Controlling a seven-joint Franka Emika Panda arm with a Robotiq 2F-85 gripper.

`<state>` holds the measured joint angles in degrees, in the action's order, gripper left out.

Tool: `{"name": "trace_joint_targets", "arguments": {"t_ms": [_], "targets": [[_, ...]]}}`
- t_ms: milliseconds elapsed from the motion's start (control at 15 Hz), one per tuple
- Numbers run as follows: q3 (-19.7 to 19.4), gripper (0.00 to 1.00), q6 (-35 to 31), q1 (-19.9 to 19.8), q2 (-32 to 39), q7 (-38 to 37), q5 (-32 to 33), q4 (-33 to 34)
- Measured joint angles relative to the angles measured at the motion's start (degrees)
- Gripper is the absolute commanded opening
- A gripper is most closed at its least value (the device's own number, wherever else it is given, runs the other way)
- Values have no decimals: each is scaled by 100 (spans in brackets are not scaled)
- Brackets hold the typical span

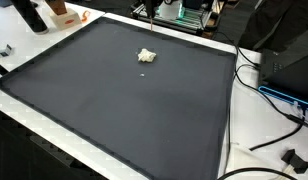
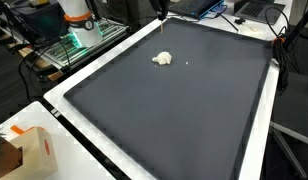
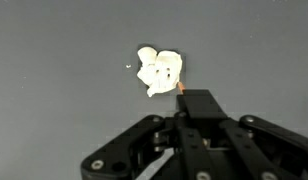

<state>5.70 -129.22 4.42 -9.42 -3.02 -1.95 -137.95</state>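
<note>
A small white crumpled object lies on a large dark mat [image 1: 124, 110] in both exterior views [image 1: 146, 56] [image 2: 163, 59]. In the wrist view it [image 3: 159, 72] sits just beyond the fingertips, with a small orange bit at its near edge. My gripper [image 3: 197, 100] has its fingers together and looks shut, with a thin stick between them. It hovers above the mat's far edge in both exterior views [image 1: 152, 12] [image 2: 159, 8], mostly cut off by the frame. A tiny white speck [image 3: 129, 67] lies beside the object.
The mat [image 2: 184, 110] covers a white table. Cables [image 1: 269, 95] and a dark box lie off one side. An orange-and-white item [image 1: 62, 14] and lit equipment [image 2: 76, 42] stand at the back. A cardboard box [image 2: 29, 152] sits at a near corner.
</note>
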Motion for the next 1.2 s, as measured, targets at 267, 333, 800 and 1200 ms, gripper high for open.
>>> {"name": "trace_joint_targets", "arguments": {"t_ms": [267,333,800,1200], "targets": [[0,3,-18,-6,11,-100,83,4],[4,3,-70,-21,32,-358,302,4],[158,3,-360,-137,507,-3199,2739,6],[176,3,-144,-75,1076,-4996,4275,137]]}}
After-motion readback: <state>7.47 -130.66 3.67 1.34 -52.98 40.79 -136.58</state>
